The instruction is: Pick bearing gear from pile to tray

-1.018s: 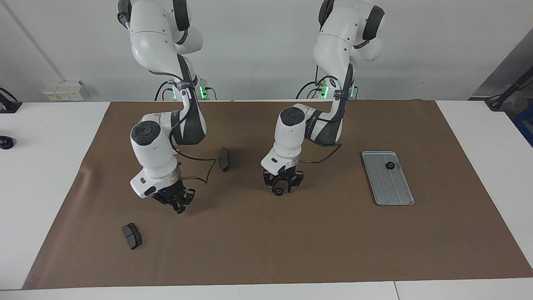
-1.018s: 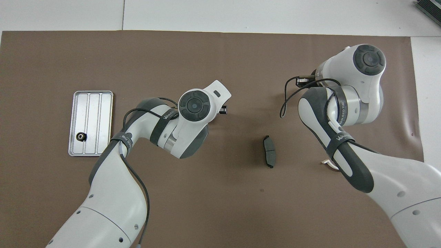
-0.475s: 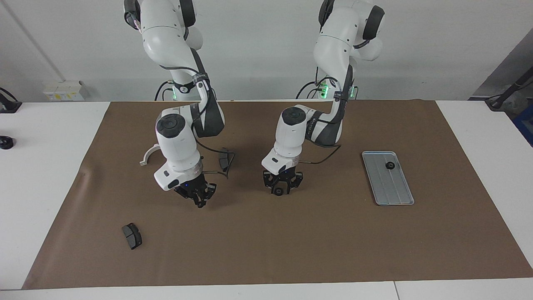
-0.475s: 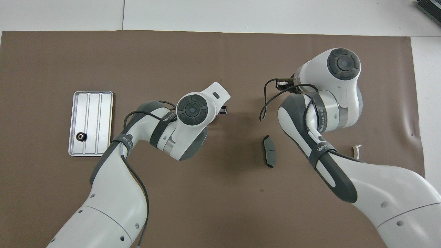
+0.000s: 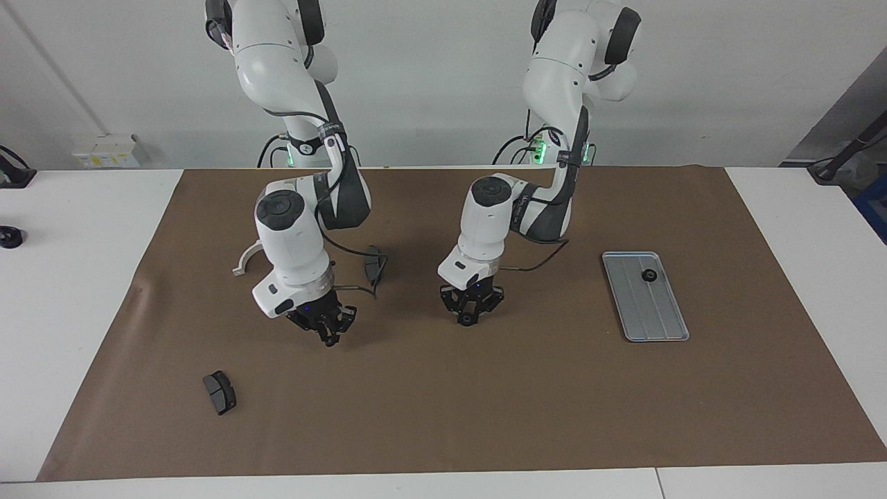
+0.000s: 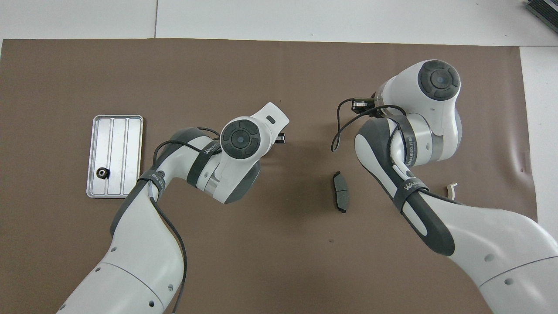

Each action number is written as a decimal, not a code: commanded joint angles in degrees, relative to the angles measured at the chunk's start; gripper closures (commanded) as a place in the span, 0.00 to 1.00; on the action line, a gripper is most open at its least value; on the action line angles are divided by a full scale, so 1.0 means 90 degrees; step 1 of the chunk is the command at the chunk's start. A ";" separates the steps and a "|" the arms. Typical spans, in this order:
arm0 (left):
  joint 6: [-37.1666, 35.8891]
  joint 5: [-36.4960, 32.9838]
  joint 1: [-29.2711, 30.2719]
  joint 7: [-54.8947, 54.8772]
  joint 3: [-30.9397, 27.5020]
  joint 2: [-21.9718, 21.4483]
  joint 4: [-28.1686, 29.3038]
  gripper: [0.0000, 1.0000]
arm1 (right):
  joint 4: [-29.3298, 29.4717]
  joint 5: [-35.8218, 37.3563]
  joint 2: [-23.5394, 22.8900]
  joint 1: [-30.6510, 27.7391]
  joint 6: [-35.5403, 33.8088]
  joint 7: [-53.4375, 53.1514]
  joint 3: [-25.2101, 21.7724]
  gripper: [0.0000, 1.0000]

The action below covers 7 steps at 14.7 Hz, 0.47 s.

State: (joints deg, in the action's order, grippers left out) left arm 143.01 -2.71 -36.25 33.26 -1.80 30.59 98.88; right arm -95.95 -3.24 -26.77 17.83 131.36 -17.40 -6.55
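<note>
Partly done. In the tray [image 5: 655,315], toward the left arm's end of the table, already one gear [image 5: 649,275], at the tray's end nearer the robots.

Left to do: a second gear [image 5: 468,319], down at the mat near the table's middle, well apart from the tray. Pinched, by the look of it, between the drawn-in fingertips of the left gripper [image 5: 469,317], low over the mat; not yet lifted, as far as can be judged. After that, a carry to the tray and a release there. No other loose gears to be seen on the mat.

Right gripper [image 5: 327,335]: partly closed, most likely on something, hanging over bare mat toward the right arm's end; waiting, it seems.

Around:
- a brake pad [image 5: 220,392], farthest from the robots, toward the right arm's end
- a second pad [image 5: 374,267], nearer the robots, between the two arms, partly crossed by the right arm's cable
- a white bracket [image 5: 244,262], beside the right arm and half hidden by it

In the way: nothing on the mat between second gear and tray. Likely hazards: small and round, so easy to slip or roll from a shallow pinch; also the gear in the tray, to be missed at set-down.
</note>
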 commanded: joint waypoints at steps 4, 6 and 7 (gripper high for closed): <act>-0.0829 0.0067 0.0394 0.0035 -0.0112 -0.0731 0.0380 1.00 | 0.0114 -0.0050 0.0084 -0.0028 -0.0113 -0.0146 0.0044 1.00; -0.0929 0.0018 0.0658 0.0015 -0.0161 -0.1072 0.0749 1.00 | 0.0251 -0.0050 0.0084 0.0069 -0.0104 -0.0661 0.0287 1.00; -0.0900 -0.0001 0.0785 0.0006 -0.0219 -0.1258 0.1032 1.00 | 0.0309 -0.0050 0.0084 0.0098 -0.0036 -0.0964 0.0404 1.00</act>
State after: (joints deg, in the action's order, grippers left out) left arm 135.10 -2.71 -31.23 33.63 -3.38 24.84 101.11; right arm -94.26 -3.27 -26.68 18.14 131.37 -21.13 -5.03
